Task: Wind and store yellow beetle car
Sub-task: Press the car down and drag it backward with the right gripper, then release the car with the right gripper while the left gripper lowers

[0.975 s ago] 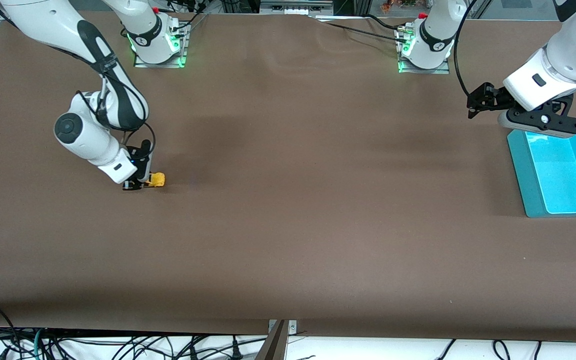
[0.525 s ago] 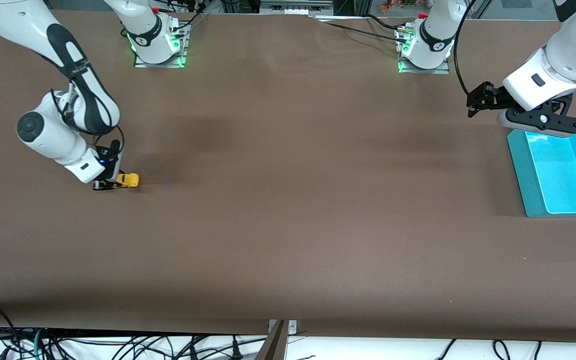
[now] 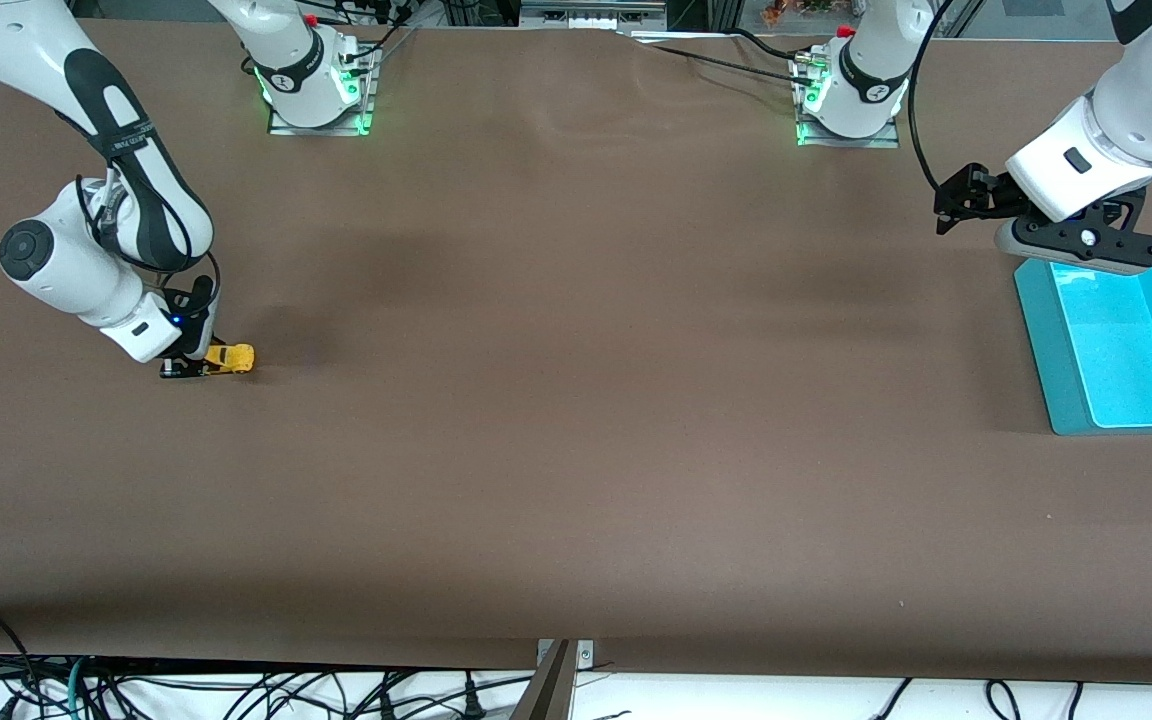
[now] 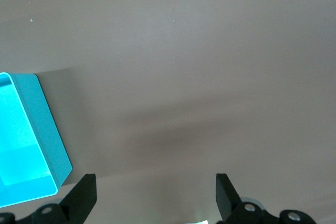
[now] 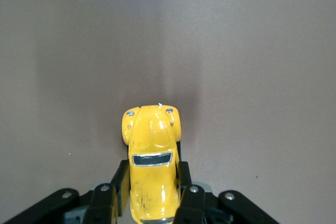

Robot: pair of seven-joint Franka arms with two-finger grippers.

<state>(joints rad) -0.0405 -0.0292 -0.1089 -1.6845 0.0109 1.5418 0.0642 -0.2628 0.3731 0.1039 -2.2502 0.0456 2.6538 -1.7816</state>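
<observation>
The yellow beetle car [image 3: 232, 357] [image 5: 151, 167] sits low on the brown table at the right arm's end. My right gripper [image 3: 198, 362] [image 5: 152, 190] is shut on the car's rear half, one finger on each side, and the car's nose sticks out past the fingertips. Dark windows show on its rounded body; its wheels are hidden. My left gripper [image 3: 952, 210] [image 4: 156, 195] hangs open and empty over the table beside the teal bin [image 3: 1044, 330] [image 4: 50, 135], and that arm waits.
The teal bin stands open-topped at the left arm's end of the table, near the table's edge. Both arm bases [image 3: 316, 80] [image 3: 846, 90] stand along the table's edge farthest from the front camera. Cables [image 3: 236, 695] lie below the nearest edge.
My right gripper has dragged the yellow beetle car along the table toward the right arm's end, the car staying gripped. The left arm has not moved.
</observation>
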